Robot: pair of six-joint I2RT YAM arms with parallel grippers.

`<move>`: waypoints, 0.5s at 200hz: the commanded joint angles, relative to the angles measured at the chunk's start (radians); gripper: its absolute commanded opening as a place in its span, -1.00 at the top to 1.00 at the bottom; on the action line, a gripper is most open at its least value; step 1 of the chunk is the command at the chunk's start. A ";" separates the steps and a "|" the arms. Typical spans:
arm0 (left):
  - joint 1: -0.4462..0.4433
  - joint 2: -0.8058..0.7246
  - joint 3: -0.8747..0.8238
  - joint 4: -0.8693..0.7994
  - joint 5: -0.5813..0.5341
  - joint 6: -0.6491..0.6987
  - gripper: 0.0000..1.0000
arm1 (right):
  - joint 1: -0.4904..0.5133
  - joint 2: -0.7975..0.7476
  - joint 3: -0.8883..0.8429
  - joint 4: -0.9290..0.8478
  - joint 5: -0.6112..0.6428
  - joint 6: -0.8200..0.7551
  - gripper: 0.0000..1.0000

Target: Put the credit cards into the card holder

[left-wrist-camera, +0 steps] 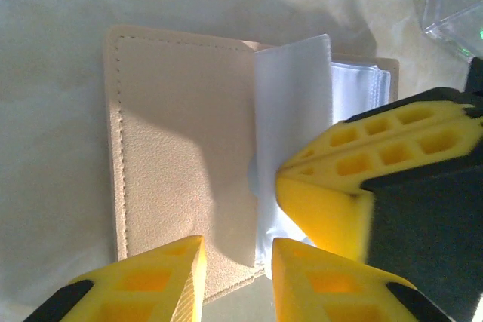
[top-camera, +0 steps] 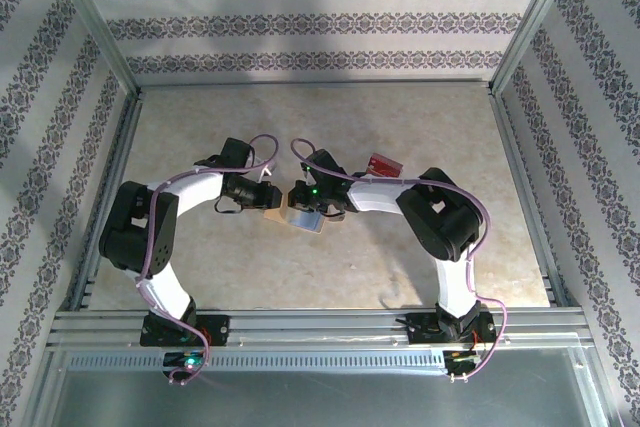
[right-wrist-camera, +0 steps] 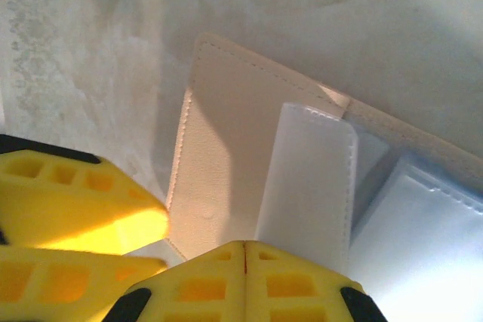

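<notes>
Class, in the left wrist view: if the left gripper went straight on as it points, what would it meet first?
Probably the card holder: its open tan cover lies just ahead of the left gripper, though depth is unclear.

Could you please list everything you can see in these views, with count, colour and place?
credit cards: count unclear, red, on the table beyond the right arm, apart from the card holder
card holder: one, tan, lying open mid-table between the two grippers
sleeves: several, clear bluish, inside the card holder
table: one, pale beige, under everything
walls: three, striped patterned paper, around the table
left arm: one, white and black, reaching in from the left
right arm: one, white and black, reaching in from the right
left gripper: one, yellow, jaws apart at the card holder's edge
right gripper: one, yellow, shut, at the sleeves
</notes>
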 commanded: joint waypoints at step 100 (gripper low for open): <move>-0.067 -0.134 -0.165 0.172 0.098 0.024 0.59 | 0.000 0.046 0.057 -0.010 -0.026 -0.005 0.99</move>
